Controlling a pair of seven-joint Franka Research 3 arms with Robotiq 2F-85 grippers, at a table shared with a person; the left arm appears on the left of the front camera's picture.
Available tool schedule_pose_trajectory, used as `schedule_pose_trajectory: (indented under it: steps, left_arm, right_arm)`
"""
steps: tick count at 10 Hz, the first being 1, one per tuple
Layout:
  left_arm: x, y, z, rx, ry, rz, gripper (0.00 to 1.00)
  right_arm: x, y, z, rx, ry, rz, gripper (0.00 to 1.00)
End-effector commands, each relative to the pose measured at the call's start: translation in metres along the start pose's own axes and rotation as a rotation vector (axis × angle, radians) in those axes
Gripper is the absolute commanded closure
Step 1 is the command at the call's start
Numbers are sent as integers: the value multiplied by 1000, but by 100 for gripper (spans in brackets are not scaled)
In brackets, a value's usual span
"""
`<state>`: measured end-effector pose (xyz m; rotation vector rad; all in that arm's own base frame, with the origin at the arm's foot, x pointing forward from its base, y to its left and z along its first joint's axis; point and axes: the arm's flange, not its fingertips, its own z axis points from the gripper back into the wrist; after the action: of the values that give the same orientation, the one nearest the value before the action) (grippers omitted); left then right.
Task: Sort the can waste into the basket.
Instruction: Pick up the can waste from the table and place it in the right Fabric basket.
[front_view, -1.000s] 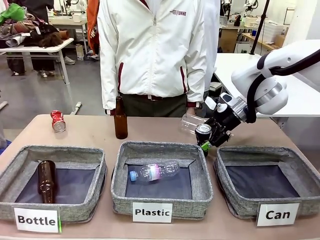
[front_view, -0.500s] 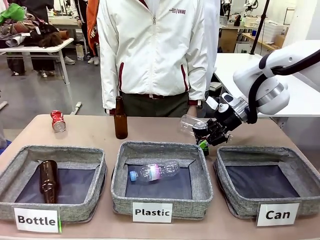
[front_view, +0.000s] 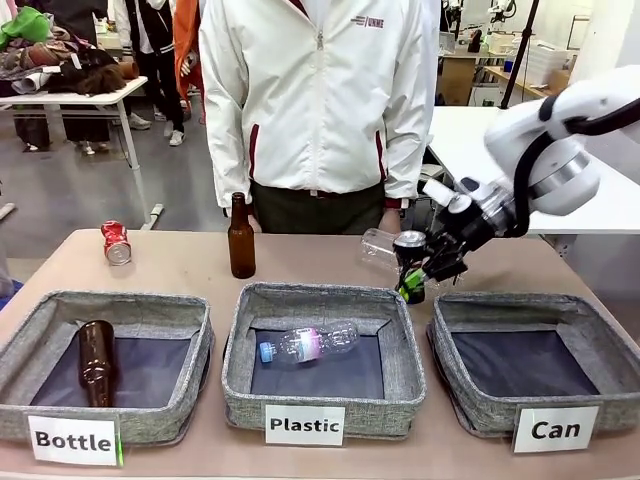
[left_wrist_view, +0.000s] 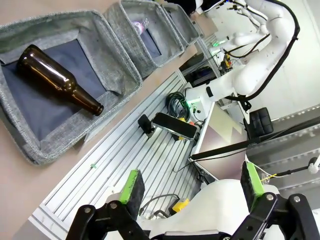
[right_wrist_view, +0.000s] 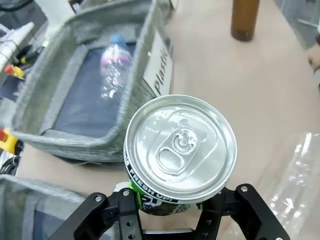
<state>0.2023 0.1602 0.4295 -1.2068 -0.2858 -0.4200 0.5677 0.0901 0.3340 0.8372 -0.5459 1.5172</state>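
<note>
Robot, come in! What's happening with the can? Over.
Right pincer shut on dark can, short of Can basket. Left pincer open, holding nothing. Nothing in the way.

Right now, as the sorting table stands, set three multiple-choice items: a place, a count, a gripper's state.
1. Where is the crushed red can? A in a basket; B on the table, far left; C in a gripper.
2. How many brown glass bottles show? A one; B three; C two.
3. The right gripper is: A shut on the dark can; B open; C shut on a bottle.
1 B: it lies on bare table behind the Bottle basket. 2 C: one stands on the table, one lies in that basket. 3 A: its jaws clamp the can.
</note>
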Motion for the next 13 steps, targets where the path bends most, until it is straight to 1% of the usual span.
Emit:
schedule_pose_trajectory:
  steps: [1, 2, 3, 4, 5, 6, 7, 8, 9, 10, 11, 12, 13]
  left_arm:
    - [-3, -3, 2, -7, 5, -2, 0]
    - [-3, -3, 2, -7, 5, -2, 0]
    - [-3, -3, 2, -7, 5, -2, 0]
    - [-3, -3, 2, -7, 5, -2, 0]
    - [-3, -3, 2, -7, 5, -2, 0]
    - [-3, -3, 2, -7, 5, -2, 0]
    - [-3, -3, 2, -7, 5, -2, 0]
    - [-3, -3, 2, -7, 5, -2, 0]
    - [-3, -3, 2, -7, 5, -2, 0]
    - [-3, -3, 2, -7, 5, -2, 0]
    - [-3, -3, 2, -7, 5, -2, 0]
    - [-3, -3, 2, -7, 5, -2, 0]
    - [-3, -3, 2, -7, 5, -2, 0]
  right_arm:
    - [42, 49, 52, -93, 16, 50, 100]
    - [63, 79, 71, -129, 47, 80, 100]
    - [80, 111, 85, -112, 75, 98, 100]
    - [87, 139, 88, -92, 166, 79, 100]
    - [83, 162, 86, -37, 361, 15, 100]
    - [74, 176, 83, -56, 574, -21, 100]
    - [64, 185, 75, -53, 745, -28, 100]
    - [53, 187, 66, -48, 902, -51, 100]
    - [47, 185, 61, -73, 1001, -79, 100]
    - [44, 186, 57, -86, 1086, -95, 100]
    - [41, 183, 55, -113, 1116, -107, 100]
    - [39, 182, 56, -108, 1126, -94, 100]
    - [39, 180, 56, -108, 1112, -85, 100]
